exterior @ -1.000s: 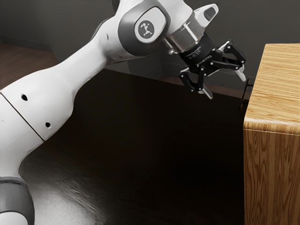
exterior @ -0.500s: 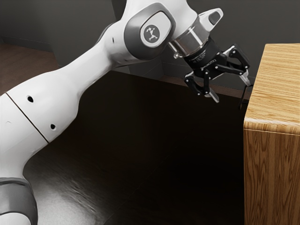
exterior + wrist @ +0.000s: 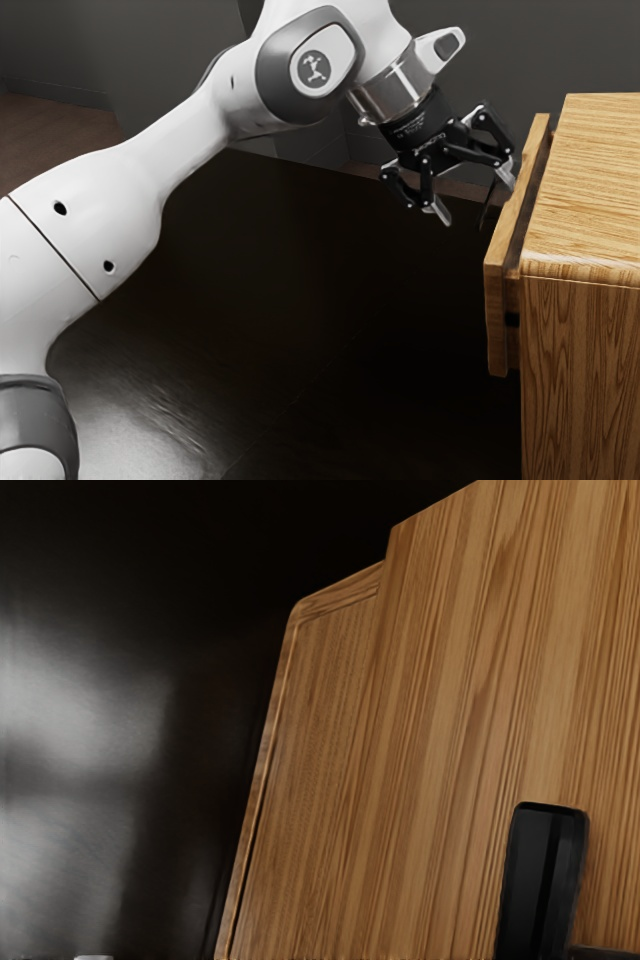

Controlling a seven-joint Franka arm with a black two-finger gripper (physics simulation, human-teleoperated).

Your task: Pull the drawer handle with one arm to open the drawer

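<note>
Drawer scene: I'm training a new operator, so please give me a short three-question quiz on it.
1. True or false: the drawer front sits flush with the cabinet.
2. The claw is: A) open, close to the drawer front; B) clamped on a cup; C) resting on the floor.
3. Fill in: in the wrist view, the black handle stands against a ___ surface.

Key: 1 false, since it stands out from the cabinet; 2 A; 3 wooden.

Wooden drawer (image 3: 512, 235) stands slightly pulled out, black handle (image 3: 540, 880) on front
</note>
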